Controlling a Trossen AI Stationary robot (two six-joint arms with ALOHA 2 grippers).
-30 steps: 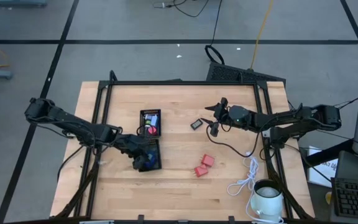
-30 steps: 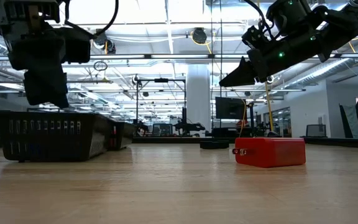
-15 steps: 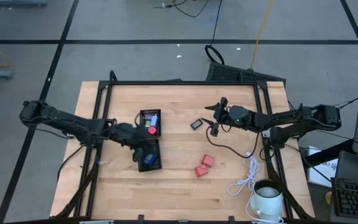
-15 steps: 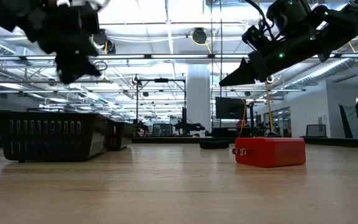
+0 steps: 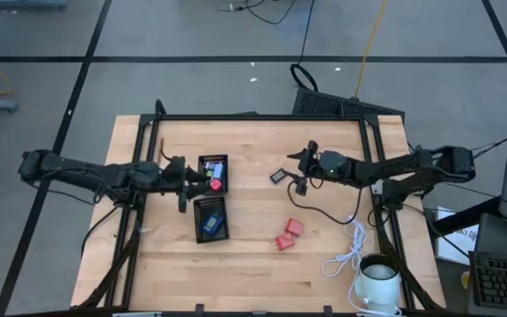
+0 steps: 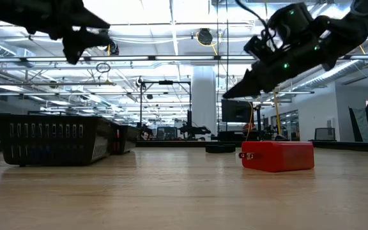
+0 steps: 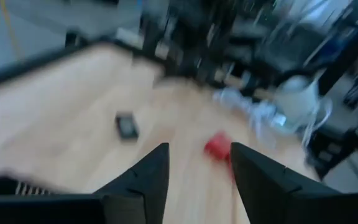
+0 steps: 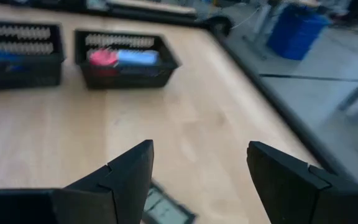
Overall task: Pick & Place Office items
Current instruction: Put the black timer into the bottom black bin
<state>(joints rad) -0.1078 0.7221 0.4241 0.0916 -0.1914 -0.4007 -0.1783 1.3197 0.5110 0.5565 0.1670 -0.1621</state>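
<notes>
Two black trays sit left of the table's middle. The far tray (image 5: pixel 213 173) holds a red and a blue piece, and the near tray (image 5: pixel 209 218) holds a blue piece. A small black piece (image 5: pixel 277 176) lies flat on the wood, and two red blocks (image 5: pixel 289 234) lie nearer the front. My left gripper (image 5: pixel 185 180) hovers open just left of the far tray, with nothing between its fingers (image 7: pixel 197 174). My right gripper (image 5: pixel 297 172) hangs open and empty just right of the black piece (image 8: pixel 166 208).
A white coiled cable (image 5: pixel 350 251) and a white mug (image 5: pixel 377 280) sit at the near right corner. Black frame rails (image 5: pixel 253 117) run along the table's far and side edges. Bare wood lies between the trays and the red blocks.
My left gripper has risen from over the near tray and moved toward the table's far side. It has tipped from pointing down to nearly level. The blue piece in the near tray now shows uncovered.
</notes>
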